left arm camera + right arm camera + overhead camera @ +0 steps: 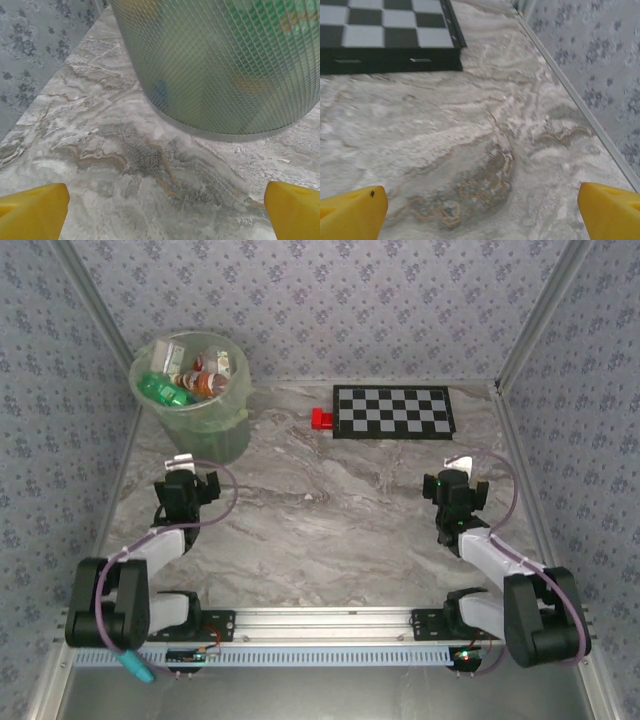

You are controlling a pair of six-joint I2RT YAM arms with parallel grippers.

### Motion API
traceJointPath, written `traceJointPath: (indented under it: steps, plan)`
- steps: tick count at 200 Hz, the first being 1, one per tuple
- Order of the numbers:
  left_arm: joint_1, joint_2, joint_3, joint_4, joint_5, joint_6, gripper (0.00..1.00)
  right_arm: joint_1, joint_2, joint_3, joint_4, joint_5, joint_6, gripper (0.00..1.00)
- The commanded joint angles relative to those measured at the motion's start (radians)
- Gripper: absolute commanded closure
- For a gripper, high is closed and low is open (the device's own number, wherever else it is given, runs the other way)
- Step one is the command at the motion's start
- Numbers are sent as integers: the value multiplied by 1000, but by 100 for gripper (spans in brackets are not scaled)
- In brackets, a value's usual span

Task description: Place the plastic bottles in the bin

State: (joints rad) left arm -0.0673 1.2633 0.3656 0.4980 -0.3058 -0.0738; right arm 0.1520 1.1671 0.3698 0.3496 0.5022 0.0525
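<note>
The pale-green translucent bin (200, 425) stands at the far left of the table. Several plastic bottles (190, 380) lie inside it, green, clear and orange-red ones. In the left wrist view the bin (225, 65) looms close ahead, with green and blue shapes dim through its wall. My left gripper (183, 462) sits just in front of the bin, open, its yellow fingertips (32, 210) wide apart over bare marble. My right gripper (460, 465) is on the right side, open and holding nothing, with its yellow fingertips (350, 212) spread over the table.
A flat black-and-white checkerboard (393, 412) lies at the back centre, its corner (390, 35) also in the right wrist view. A small red block (321, 419) sits at its left edge. Patterned walls enclose the marble table (320, 530) on three sides.
</note>
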Motion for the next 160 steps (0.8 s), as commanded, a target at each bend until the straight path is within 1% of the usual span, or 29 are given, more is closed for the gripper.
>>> traceJointPath:
  steps: [1,14,28,45,49,59,69,86,96,115,125,133,160]
  plan:
    - [7,91,-32,306,10,60,0,-34,49,-47,238,-70,-8,1]
    - [30,132,-36,349,54,37,0,-55,101,-72,361,-101,-49,1]
    - [39,193,-49,432,75,29,0,-81,126,-62,370,-135,-30,0]
    - [40,276,-36,495,117,48,0,-116,171,-58,436,-237,-41,1]
    - [41,282,-25,479,124,50,0,-122,186,-58,451,-256,-47,0]
    - [42,262,7,379,158,57,0,-136,228,-62,503,-287,-50,0]
    - [46,271,12,387,190,67,0,-146,272,-64,556,-302,-51,1]
    - [54,273,39,339,186,56,0,-146,334,-67,612,-331,-62,1]
    - [75,271,47,317,219,38,0,-147,374,-70,670,-352,-77,1]
    - [80,272,45,321,225,37,0,-158,361,-34,577,-394,-68,1]
    - [80,271,44,323,226,37,0,-160,371,-14,565,-380,-68,1]
    - [80,271,44,323,226,37,0,-160,367,7,510,-385,-65,0]
    - [80,271,44,323,226,38,0,-159,367,-3,531,-373,-70,1]
